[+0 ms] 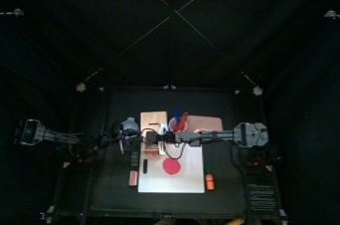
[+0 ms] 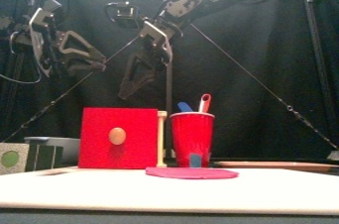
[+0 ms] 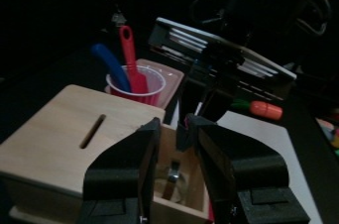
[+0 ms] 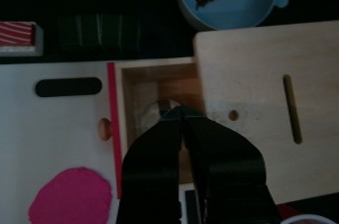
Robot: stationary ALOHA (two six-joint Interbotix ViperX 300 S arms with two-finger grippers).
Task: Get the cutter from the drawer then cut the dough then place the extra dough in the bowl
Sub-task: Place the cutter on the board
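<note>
Drawer point(image 4: 146, 84) stands open at the dough's point(image 1: 174, 168) 10–11 o'clock, cutter point(image 3: 172, 176) inside. Right gripper point(image 4: 179, 117) dips in, jaws tip-to-tip, grasp unclear; left gripper point(image 3: 173, 139) hangs above, jaws part-open, empty. Fetching step; next, likely a straight lift clear of the drawer walls.

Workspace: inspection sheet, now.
Surface: white cutting board on black table.
Job's things: wooden box, red drawer pulled open; pink dough on the board; blue-grey bowl next to the box; cutter not clearly seen.
Clutter: red cup with knives; sushi roll; orange toy.
Tools: left tool open over the drawer; right tool shut, tips inside the drawer.
Cables: black, looping from the arms over the box and board.
Surroundings: black curtains.
</note>
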